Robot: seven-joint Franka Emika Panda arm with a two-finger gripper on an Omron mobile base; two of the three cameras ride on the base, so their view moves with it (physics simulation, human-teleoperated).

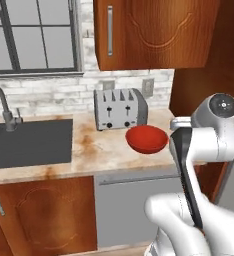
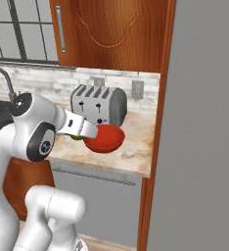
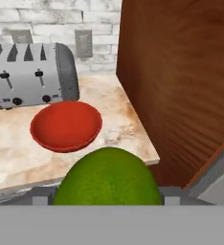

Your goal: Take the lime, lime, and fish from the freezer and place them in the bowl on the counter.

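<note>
White brick lined the back wall behind one beige, rust-streaked desk [image 1: 96,150], and brown wooden cabinets [image 1: 156,32] were hung above it. One grey four-slot toaster [image 1: 120,108] was stood against the wall, below two wall outlets. One red bowl [image 1: 147,139] was set on the desk just in front of the toaster, near the desk's right end, and nothing could be seen inside it. One dark sink [image 1: 29,142] with a single curved tap was sunk into the desk well to the left, under a window. A tall grey freezer [image 2: 204,127] was seen at the right of the right base view, past a brown wooden side panel.

One lime [image 3: 108,177] was seen large and close at the bottom of the hand view, gripped between the jaws of the tool [image 3: 108,196]; the grey fingertips were seen on either side of the fruit. In the right base view a sliver of green was caught at the tool's end, just left of the bowl's rim and above the desk's front edge. The bowl was seen ahead of the lime in the hand view.
</note>
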